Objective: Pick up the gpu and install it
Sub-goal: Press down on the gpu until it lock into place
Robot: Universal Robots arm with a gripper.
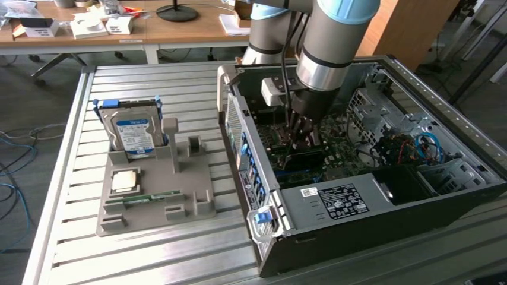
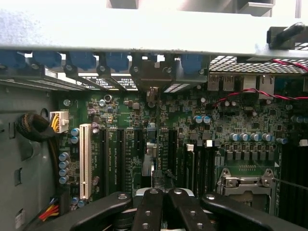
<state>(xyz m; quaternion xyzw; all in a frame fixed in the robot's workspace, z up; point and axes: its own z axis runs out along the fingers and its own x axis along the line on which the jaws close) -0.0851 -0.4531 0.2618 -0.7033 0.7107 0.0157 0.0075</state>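
Inside the open computer case (image 1: pixel 348 237), the gripper (image 1: pixel 305 139) is reaching straight down over the motherboard (image 2: pixel 216 120) with its two dark fingers drawn tightly together. In the wrist view the fingertips (image 2: pixel 149 197) are meeting almost without a gap, above the row of long black slots (image 2: pixel 139 149) beside the white slot (image 2: pixel 85 161).

The gpu (image 1: pixel 305 160) is sitting directly under the gripper, low in the case, showing as a dark block with a strip of green board along its lower edge. Whether the fingers are pinching its top edge or only pressing on it cannot be told.

Seating it well is probably calling for a straight downward push. The card should be staying upright and in line with its slot, so the contact edge is going in evenly along its whole length rather than one end first. The metal end bracket should be lining up with the case's rear wall.

Well apart, on the exterior view's left, the grey tray (image 1: pixel 151 196) is carrying the hard drive (image 1: pixel 135 133) and the memory stick (image 1: pixel 142 198).
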